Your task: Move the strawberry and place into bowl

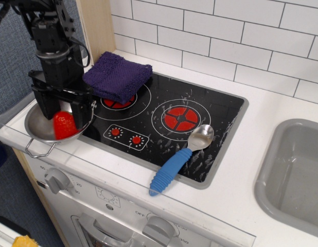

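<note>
Black and boxy, the end effector (64, 110) hangs low over the round, shiny stainless-steel bowl (38, 126) at the front left corner of the white tabletop (262, 110). Its two dark fingers stand on either side of the small, glossy, bright red cone-shaped toy strawberry (64, 125), which sits between them with its lower part inside the bowl; whether the fingers are gripping it or have let go cannot be told. The bowl is smooth and reflective, with a thin wire loop handle (38, 150) showing at its near edge.

Just right of the bowl lies the flat black glass hob (169, 121) with red burner circles and a grey rim. A thick, nubbly purple knitted cloth (118, 76) rests folded on its back left burner, just beside the arm. A spoon with a polished metal head and ribbed blue rubbery handle (179, 157) lies diagonally at the hob's front edge. A matte grey sink basin (295, 170) is sunk in at the far right, below glossy white wall tiles (226, 36).
</note>
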`<act>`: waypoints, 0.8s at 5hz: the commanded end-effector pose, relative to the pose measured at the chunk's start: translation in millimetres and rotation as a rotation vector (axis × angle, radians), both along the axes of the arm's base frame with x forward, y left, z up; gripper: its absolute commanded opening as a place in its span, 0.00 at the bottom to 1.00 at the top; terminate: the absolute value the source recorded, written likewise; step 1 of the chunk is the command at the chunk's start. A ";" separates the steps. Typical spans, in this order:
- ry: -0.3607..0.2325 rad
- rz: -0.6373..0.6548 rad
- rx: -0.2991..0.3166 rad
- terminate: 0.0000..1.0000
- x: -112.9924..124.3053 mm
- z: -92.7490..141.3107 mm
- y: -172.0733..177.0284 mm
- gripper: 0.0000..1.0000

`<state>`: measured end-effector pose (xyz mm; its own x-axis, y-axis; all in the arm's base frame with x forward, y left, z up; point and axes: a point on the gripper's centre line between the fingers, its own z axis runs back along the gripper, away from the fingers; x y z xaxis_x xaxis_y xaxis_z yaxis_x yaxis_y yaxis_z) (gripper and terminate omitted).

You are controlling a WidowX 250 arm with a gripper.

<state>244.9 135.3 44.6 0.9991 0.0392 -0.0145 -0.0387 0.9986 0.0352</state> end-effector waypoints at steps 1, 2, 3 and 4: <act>-0.113 -0.094 0.008 0.00 3.0 51.7 -20.2 1.00; -0.119 -0.135 -0.006 0.00 5.2 55.8 -28.0 1.00; -0.106 -0.134 0.006 0.00 5.2 53.9 -33.6 1.00; -0.106 -0.134 0.006 0.00 5.2 53.9 -33.6 1.00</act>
